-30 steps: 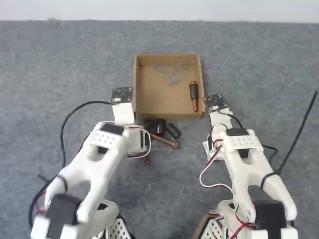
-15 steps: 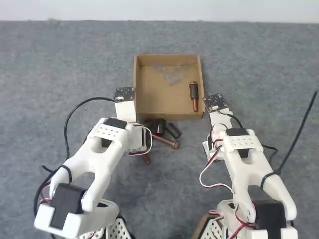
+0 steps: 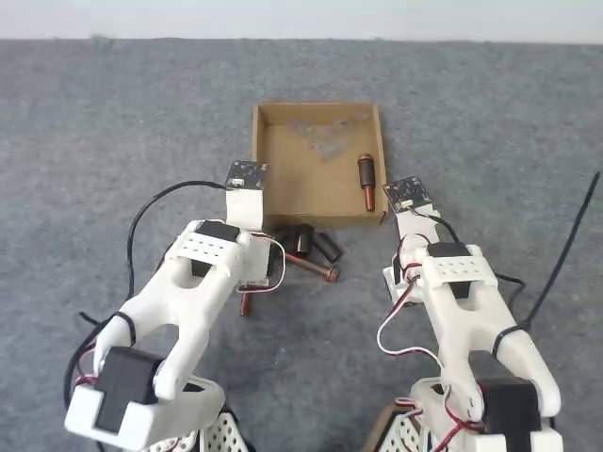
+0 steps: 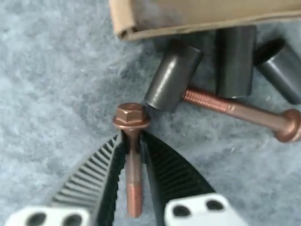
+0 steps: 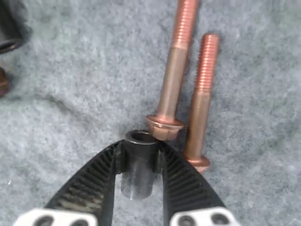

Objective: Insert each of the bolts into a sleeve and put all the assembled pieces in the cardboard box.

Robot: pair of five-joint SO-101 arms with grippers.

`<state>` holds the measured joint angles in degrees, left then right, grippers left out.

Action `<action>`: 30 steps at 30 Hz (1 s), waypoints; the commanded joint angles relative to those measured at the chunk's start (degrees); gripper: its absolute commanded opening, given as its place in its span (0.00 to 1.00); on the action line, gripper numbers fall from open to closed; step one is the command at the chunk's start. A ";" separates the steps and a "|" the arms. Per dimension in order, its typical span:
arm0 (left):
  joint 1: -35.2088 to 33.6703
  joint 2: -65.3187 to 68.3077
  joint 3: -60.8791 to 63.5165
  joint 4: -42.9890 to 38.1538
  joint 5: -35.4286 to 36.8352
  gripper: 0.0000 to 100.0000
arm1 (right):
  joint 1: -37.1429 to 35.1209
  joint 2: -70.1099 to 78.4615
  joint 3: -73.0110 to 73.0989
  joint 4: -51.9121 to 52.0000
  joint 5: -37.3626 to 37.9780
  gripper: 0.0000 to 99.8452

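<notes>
While left gripper (image 4: 132, 141) clamps a bolt (image 4: 131, 117) just off a corner of the cardboard box (image 3: 255, 160), right gripper (image 5: 139, 149) — beside that box — grips a sleeve (image 5: 138, 176).

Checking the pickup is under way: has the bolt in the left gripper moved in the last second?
Yes. The bolt in the left gripper has shifted left in the high view, away from the loose bolt before the cardboard box.

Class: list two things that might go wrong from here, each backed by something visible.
1. The left end effector pinches the bolt by its thin shank; it may pivot when pushed into the sleeve in the right end effector.
2. Loose sleeves lie just beyond that bolt, beside the cardboard box; a swing might scatter them.
</notes>
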<state>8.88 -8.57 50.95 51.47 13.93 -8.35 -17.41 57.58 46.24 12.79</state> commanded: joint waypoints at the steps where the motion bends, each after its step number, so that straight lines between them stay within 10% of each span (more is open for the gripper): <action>1: -0.79 -0.62 -2.42 -0.70 -1.58 0.03 | 0.66 -0.22 -0.88 -0.75 -0.26 0.01; 30: -2.02 0.00 -2.95 -1.05 2.99 0.13 | 0.66 -0.22 -0.88 -0.66 -0.26 0.01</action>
<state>7.21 -8.31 50.95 50.51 16.22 -8.35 -17.41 57.58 46.24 12.79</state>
